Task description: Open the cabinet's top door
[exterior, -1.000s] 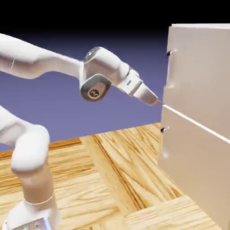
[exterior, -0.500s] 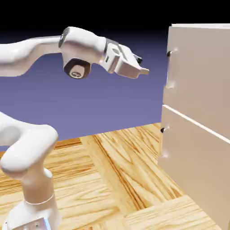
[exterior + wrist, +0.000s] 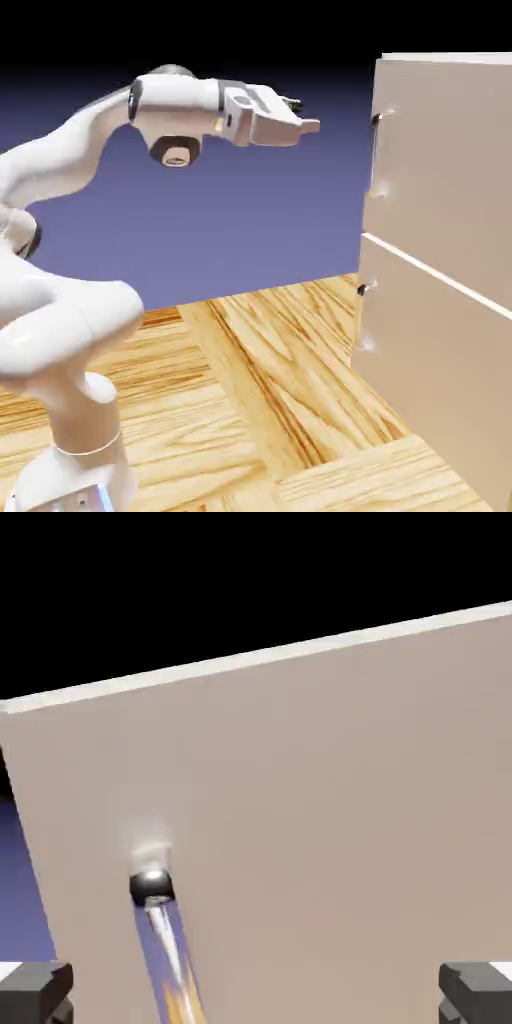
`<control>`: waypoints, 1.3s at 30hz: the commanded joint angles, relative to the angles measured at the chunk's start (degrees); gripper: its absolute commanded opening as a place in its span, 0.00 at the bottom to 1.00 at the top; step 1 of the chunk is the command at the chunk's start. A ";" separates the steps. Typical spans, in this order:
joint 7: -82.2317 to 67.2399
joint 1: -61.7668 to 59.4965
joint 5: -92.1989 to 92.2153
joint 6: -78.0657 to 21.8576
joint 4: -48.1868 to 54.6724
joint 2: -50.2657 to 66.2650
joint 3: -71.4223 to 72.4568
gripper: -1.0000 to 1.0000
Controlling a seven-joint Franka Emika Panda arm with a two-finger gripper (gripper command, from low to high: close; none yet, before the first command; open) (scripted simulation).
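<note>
Nothing stands between my hand [image 3: 308, 125] and the cabinet [image 3: 440, 270]; only open air against the blue-violet backdrop separates them. The cabinet, a tall beige box, rests on the wooden tabletop [image 3: 260, 400] with bare wood in front of it. It has two door panels, one above the other, and two small dark handles (one on each panel). The top door [image 3: 445, 160] is shut flat, and its handle [image 3: 377, 120] sits near the panel's edge closest to me. My hand is level with that handle, near it but clearly apart, pointing toward the cabinet. My fingers [image 3: 35, 990] are spread wide and hold nothing. In the hand view, the top door fills the frame, its handle [image 3: 152, 888] lying nearer my one finger.
</note>
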 commanded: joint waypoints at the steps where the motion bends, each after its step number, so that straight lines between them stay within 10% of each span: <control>1: -0.89 -1.50 2.50 -0.71 0.41 -1.23 1.14 1.00; 19: -11.07 -29.05 37.85 -9.60 13.88 -16.89 16.76 1.00; 20: -11.07 -29.05 37.85 -9.59 13.88 -16.89 16.76 0.00; 39: -30.97 -17.97 37.22 -51.55 -18.29 -13.84 1.34 0.00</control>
